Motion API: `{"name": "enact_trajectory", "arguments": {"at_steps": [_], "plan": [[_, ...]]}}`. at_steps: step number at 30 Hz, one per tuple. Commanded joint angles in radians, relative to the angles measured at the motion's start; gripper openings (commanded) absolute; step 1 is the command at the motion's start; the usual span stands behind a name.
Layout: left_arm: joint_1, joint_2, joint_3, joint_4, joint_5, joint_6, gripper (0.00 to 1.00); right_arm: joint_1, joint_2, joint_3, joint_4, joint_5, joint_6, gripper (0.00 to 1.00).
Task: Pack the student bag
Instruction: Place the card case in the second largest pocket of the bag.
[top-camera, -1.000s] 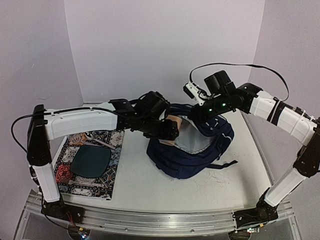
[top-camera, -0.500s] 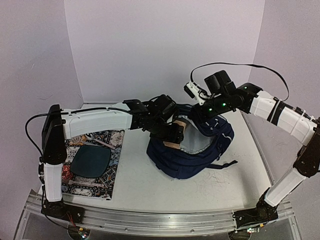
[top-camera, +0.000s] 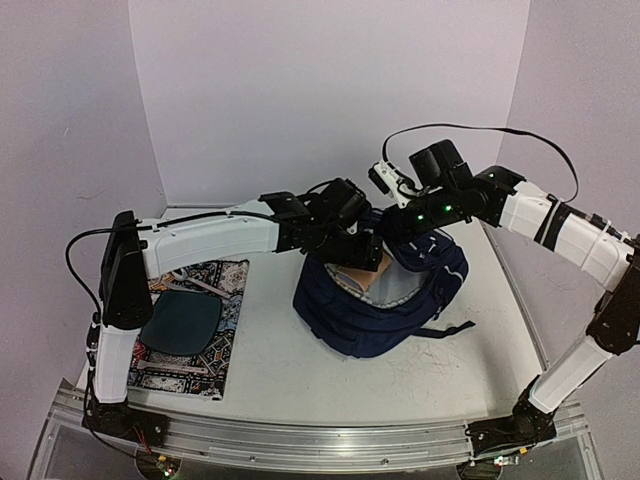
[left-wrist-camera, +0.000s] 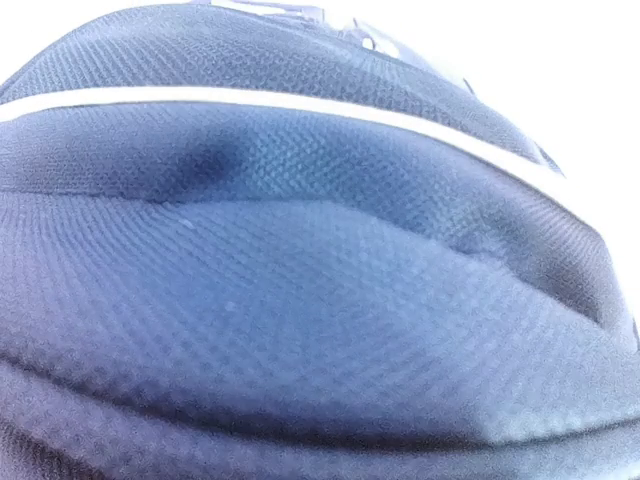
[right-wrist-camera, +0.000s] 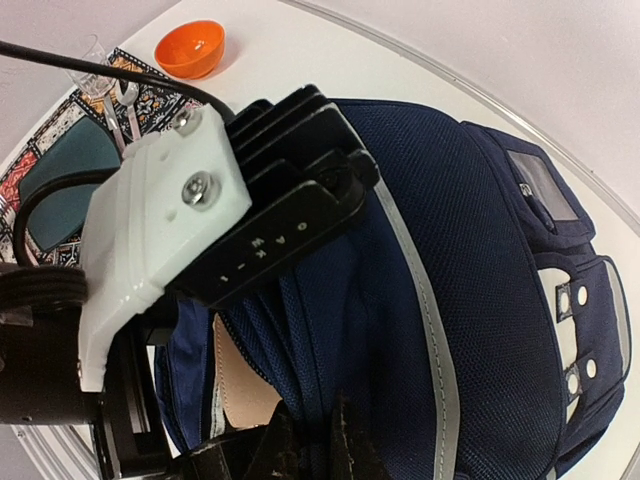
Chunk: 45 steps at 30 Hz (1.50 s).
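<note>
The student bag (top-camera: 400, 310), navy with thin grey stripes, lies at the table's middle with its mouth facing left. My right gripper (top-camera: 398, 228) is shut on the upper edge of the bag (right-wrist-camera: 480, 250), its fingertips (right-wrist-camera: 312, 440) pinching navy fabric and holding the mouth up. My left gripper (top-camera: 355, 250) reaches into the mouth with a flat tan leather item (top-camera: 372, 272) at its tip. That tan item (right-wrist-camera: 235, 385) shows inside the opening, below the left wrist's camera block (right-wrist-camera: 190, 210). The left wrist view is filled by the bag's fabric (left-wrist-camera: 320, 250); its fingers are hidden.
A patterned mat (top-camera: 225, 345) lies at the left with a dark teal plate (top-camera: 182, 322) and a spoon (top-camera: 197, 282) on it. An orange bowl (right-wrist-camera: 192, 47) and a clear cup (right-wrist-camera: 93, 62) stand beyond the mat. The bag's straps (top-camera: 455, 328) trail right.
My left arm has stretched to the right, carrying the tan item from the bag's left rim into the open mouth. The right arm has held still on the bag's edge.
</note>
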Motion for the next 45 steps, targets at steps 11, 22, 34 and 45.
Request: {"name": "enact_trajectory", "arguments": {"at_steps": [11,22,34,45], "plan": [[-0.006,-0.362,-0.437,0.216,0.043,-0.034,0.83,0.012,-0.087,0.018,0.193,-0.055,0.028,0.0],[-0.06,-0.358,-0.545,0.274,0.081,-0.047,0.42,0.012,-0.074,0.016,0.198,-0.068,0.039,0.0],[-0.058,-0.199,-0.398,0.284,0.005,0.016,0.32,0.012,-0.1,-0.003,0.202,-0.08,0.056,0.0],[-0.009,-0.049,-0.144,0.337,-0.068,0.057,0.32,0.012,-0.113,-0.04,0.212,-0.111,0.082,0.0]]}}
